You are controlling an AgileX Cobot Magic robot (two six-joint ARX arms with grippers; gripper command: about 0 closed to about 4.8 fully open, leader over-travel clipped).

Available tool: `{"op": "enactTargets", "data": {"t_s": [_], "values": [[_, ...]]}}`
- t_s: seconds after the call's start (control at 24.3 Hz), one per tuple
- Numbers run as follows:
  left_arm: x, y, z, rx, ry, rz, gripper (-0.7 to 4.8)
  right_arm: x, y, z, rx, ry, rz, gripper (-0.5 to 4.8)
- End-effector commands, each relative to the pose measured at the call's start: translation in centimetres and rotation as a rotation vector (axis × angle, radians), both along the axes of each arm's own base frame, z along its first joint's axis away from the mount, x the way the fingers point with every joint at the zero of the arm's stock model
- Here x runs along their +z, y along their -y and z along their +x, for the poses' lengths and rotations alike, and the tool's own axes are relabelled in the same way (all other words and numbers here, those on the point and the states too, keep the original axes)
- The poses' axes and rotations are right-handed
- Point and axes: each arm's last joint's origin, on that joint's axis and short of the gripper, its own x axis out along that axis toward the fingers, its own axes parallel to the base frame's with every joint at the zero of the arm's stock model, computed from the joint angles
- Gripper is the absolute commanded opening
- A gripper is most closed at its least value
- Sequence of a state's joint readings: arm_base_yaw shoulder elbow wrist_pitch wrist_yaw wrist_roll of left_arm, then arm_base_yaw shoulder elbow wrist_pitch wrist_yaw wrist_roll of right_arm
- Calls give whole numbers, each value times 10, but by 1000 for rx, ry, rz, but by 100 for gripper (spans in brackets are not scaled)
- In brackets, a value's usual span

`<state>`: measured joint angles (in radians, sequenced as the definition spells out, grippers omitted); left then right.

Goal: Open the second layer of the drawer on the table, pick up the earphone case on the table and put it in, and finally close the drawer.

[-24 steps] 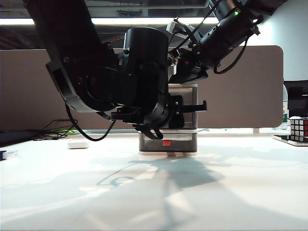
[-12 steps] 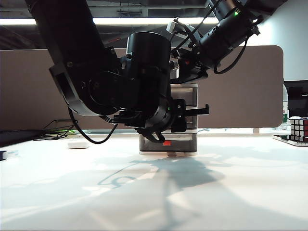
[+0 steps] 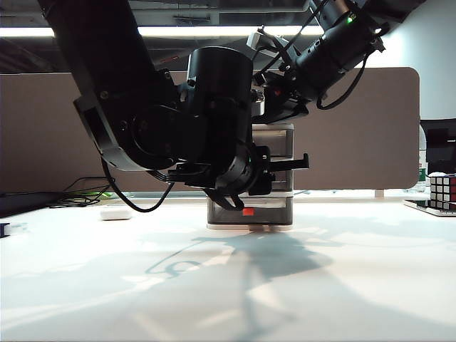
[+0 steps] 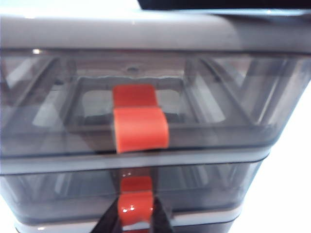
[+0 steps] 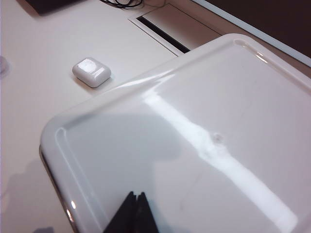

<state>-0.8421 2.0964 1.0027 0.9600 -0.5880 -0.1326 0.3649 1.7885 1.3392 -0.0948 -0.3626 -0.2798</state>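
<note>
Drawer (image 3: 249, 178) stood at the middle of the white table (image 3: 214, 285) in the exterior view, half hidden by the left gripper (image 3: 235, 196) at its front. The right gripper (image 3: 274, 107) hung just over its top. The case (image 3: 115, 212) lay well apart, on the left.

In the left wrist view the fingers (image 4: 109, 221) had closed on the red tab (image 4: 136, 206) of the second layer (image 4: 204, 187), smoky translucent plastic. The step was opening; I judge the next move calls for a straight pull outward.

In the right wrist view the fingers (image 5: 127, 216) were shut together, empty, above the glossy white top. The case, a small rounded pebble, lay beyond it.
</note>
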Motion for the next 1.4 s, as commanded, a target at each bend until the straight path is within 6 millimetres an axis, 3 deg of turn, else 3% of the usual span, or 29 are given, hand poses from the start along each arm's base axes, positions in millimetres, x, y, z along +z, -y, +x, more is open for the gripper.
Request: {"op": "enactTargets", "data": {"t_s": [0.04,0.37,0.82,1.4], "values": [[5,3,0,-13,21,-21,-5,-6,-1,-2,-1,-45,-12,-2],[4,11,-11,-23,32,34,-5,-6,-1,-2,-6,-51,-8,-2],[-6,37,-54,-19,-11,120,-5,-6,-1,-2,-6,-50,-8,-2],[-3,46,-110,-68,-32,130,-5,-7,0,-2,-14,-64,-7,-2]]}}
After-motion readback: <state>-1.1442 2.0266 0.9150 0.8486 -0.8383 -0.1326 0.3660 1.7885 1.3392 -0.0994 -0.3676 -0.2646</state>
